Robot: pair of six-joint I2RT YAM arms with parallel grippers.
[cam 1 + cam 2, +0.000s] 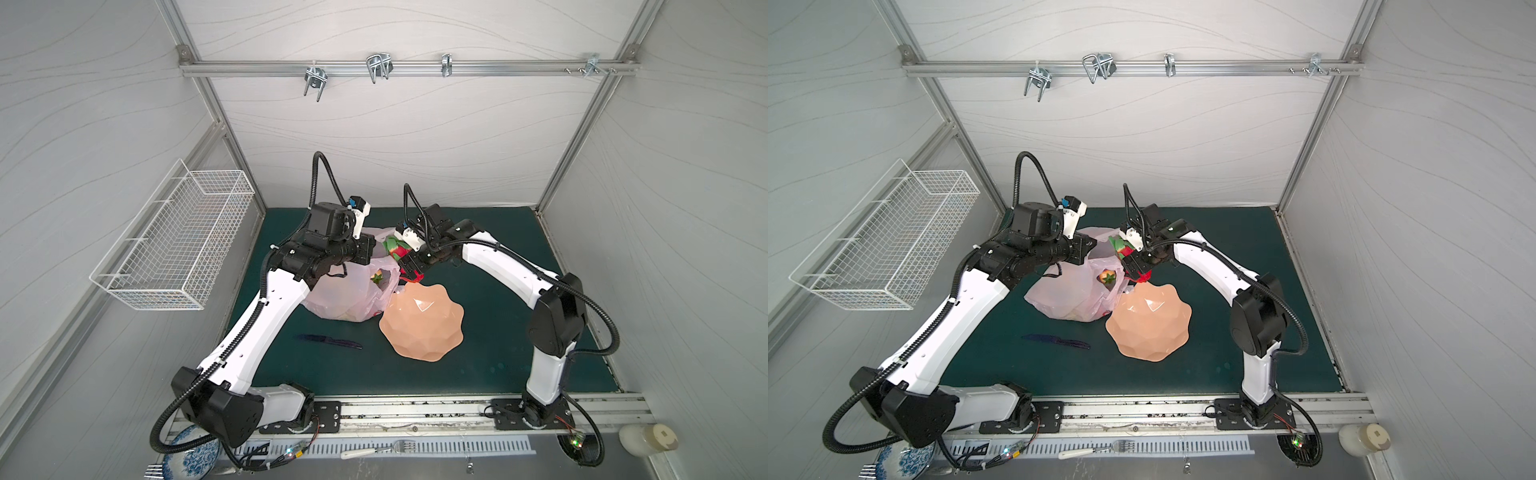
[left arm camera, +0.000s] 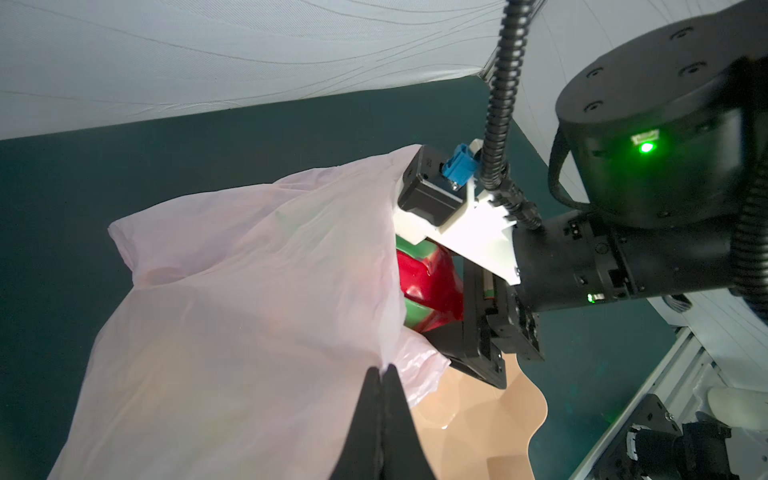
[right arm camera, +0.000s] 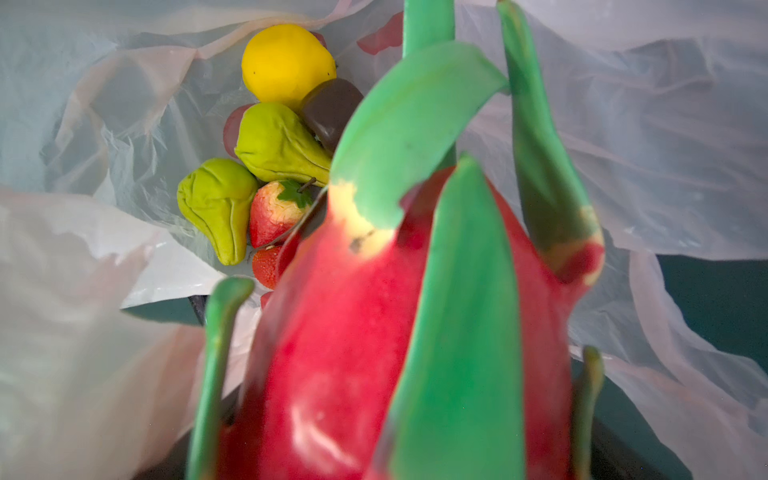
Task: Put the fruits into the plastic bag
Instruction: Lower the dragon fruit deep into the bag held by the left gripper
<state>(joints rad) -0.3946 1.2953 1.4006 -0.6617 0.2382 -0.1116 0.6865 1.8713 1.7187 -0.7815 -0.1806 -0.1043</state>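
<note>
The pale-pink plastic bag (image 1: 345,301) lies mid-table, its mouth lifted. My left gripper (image 2: 382,370) is shut on the bag's rim and holds it up. My right gripper (image 1: 406,262) is shut on the dragon fruit (image 3: 353,332), red with green scales, which hangs at the bag's mouth (image 2: 428,286). In the right wrist view the bag holds a lemon (image 3: 286,62), a dark fruit (image 3: 332,112), a green pear (image 3: 278,145), a knobbly green fruit (image 3: 216,203) and two strawberries (image 3: 274,212). One strawberry (image 1: 377,277) shows through a handle loop in both top views.
A peach scalloped bowl (image 1: 419,324) sits right beside the bag, under my right gripper. A dark knife (image 1: 328,341) lies on the green mat in front of the bag. A white wire basket (image 1: 174,245) hangs on the left wall.
</note>
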